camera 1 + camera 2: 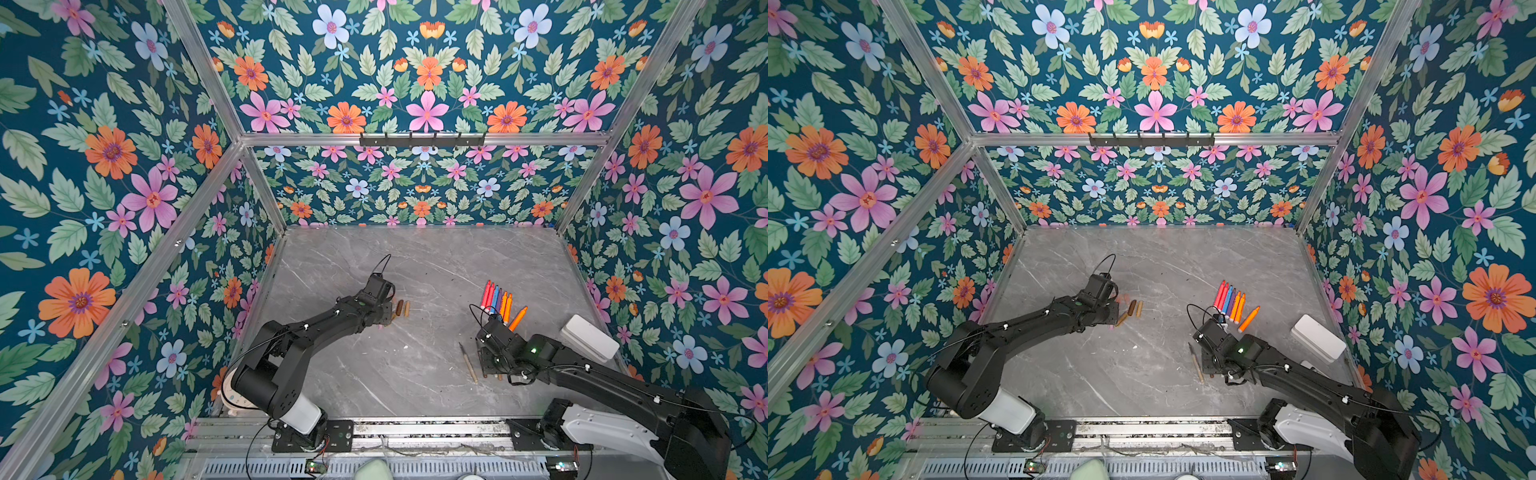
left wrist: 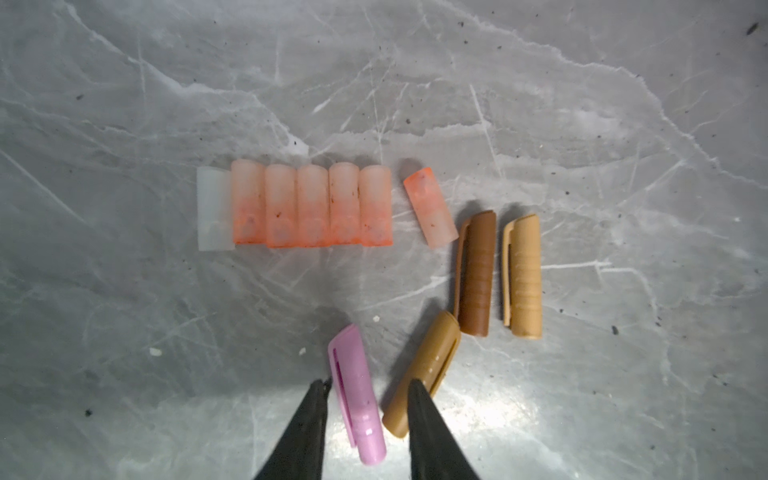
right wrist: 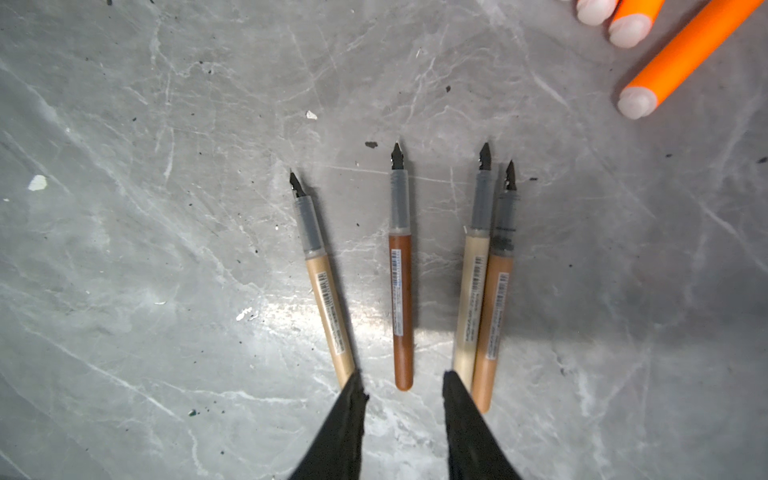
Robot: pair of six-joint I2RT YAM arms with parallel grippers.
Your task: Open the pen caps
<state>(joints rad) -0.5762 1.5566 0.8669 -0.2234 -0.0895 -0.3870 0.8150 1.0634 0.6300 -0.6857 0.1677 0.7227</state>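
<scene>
In the left wrist view a pink pen cap (image 2: 357, 395) lies loose on the grey table between the parted fingers of my left gripper (image 2: 368, 384), which is open. A gold cap (image 2: 422, 374) lies beside the right finger. Further out lie a dark brown cap (image 2: 478, 272) and a tan cap (image 2: 525, 276). A row of translucent orange-tinted caps (image 2: 311, 205) lies beyond, with one more cap (image 2: 430, 208) apart from it. My right gripper (image 3: 403, 380) hangs open over several uncapped brown and tan pens (image 3: 401, 291), holding nothing.
A bunch of coloured pens (image 1: 496, 299) and a single orange pen (image 1: 518, 318) lie on the right of the marble table. A white box (image 1: 589, 337) sits at the right wall. One tan pen (image 1: 468, 363) lies left of the right gripper. Flowered walls close in three sides.
</scene>
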